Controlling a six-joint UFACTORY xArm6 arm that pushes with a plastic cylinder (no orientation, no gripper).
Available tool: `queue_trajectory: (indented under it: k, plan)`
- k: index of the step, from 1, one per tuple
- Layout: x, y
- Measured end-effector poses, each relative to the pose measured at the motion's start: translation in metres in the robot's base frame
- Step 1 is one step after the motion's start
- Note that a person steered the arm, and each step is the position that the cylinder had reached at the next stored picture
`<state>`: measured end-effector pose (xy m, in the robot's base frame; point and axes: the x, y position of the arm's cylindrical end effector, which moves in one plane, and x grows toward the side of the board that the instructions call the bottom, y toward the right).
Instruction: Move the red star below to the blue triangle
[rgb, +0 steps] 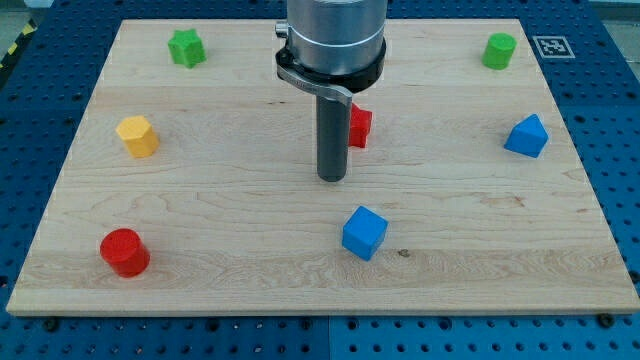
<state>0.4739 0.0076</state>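
Red star (360, 126) sits just behind my rod, near the board's middle, well apart from the blue triangle (527, 137) at the view's right, so the task looks barely begun: I judge the star must travel right and end below the triangle. My tip (331, 178) rests just left of and below the star; I have no pincer, only this rod, and no containers are here.

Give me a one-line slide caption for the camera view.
My tip rests just left of the red star, with the blue triangle far off to the view's right.
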Motion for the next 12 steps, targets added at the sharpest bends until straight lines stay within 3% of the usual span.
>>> queue_trajectory:
  k: [3, 6, 8, 9, 10, 11, 12]
  plan:
    - [0.002, -0.004]
    - [-0.075, 0.019]
    - [-0.1, 0.041]
    - [-0.097, 0.094]
    - [-0.044, 0.171]
    - [-0.018, 0.203]
    - [-0.04, 0.198]
